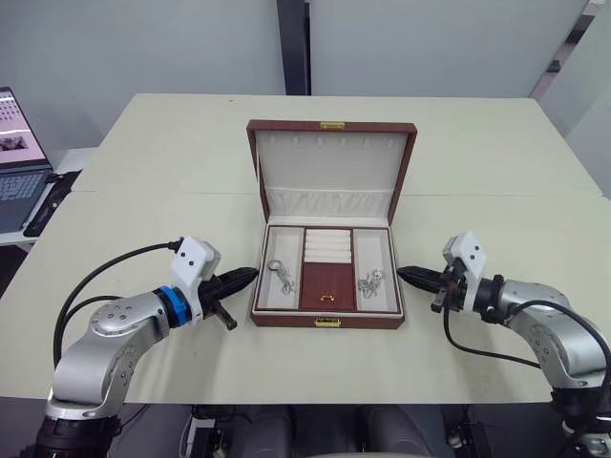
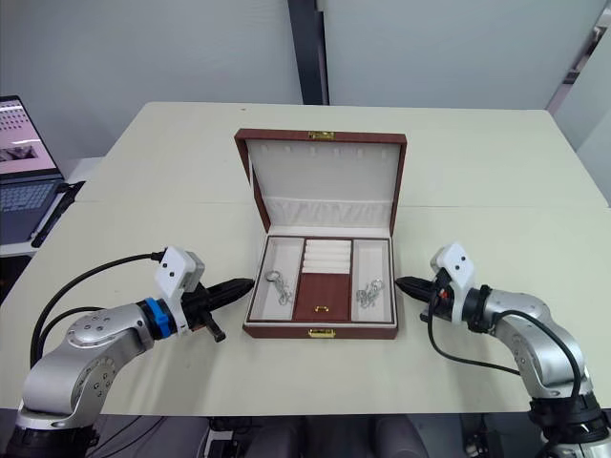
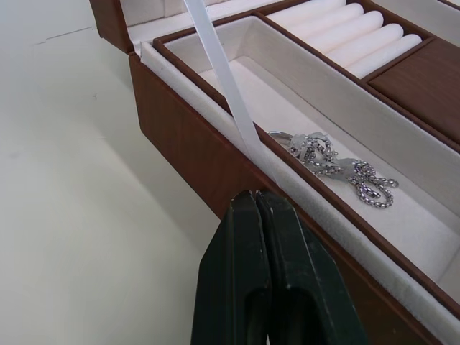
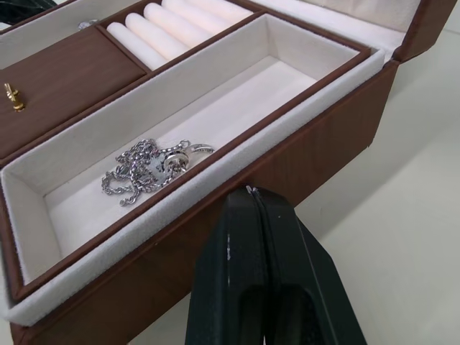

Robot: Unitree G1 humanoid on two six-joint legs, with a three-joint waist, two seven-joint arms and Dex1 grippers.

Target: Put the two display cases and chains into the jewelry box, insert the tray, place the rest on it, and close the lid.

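Jewelry box [image 1: 327,310] sits mid-surface [image 1: 143,162], lid [image 1: 331,153] up at 12 o'clock. Tray [image 1: 327,286] already in, one chain [image 1: 282,277] in L cell, another chain [image 1: 370,281] in R cell. Next: close lid; push from behind top edge, evenly, slow. L pincer [image 1: 246,278] at box's 9 o'clock, R pincer [image 1: 409,277] at 3; both low, level, pressed together, empty.

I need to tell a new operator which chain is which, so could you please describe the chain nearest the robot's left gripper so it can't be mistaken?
On the pale table sits the open jewelry box with the tray inside. The chain lies in the tray's cream side compartment toward the left gripper. Like the other chain, bunched in the opposite compartment, it lies in a small heap.
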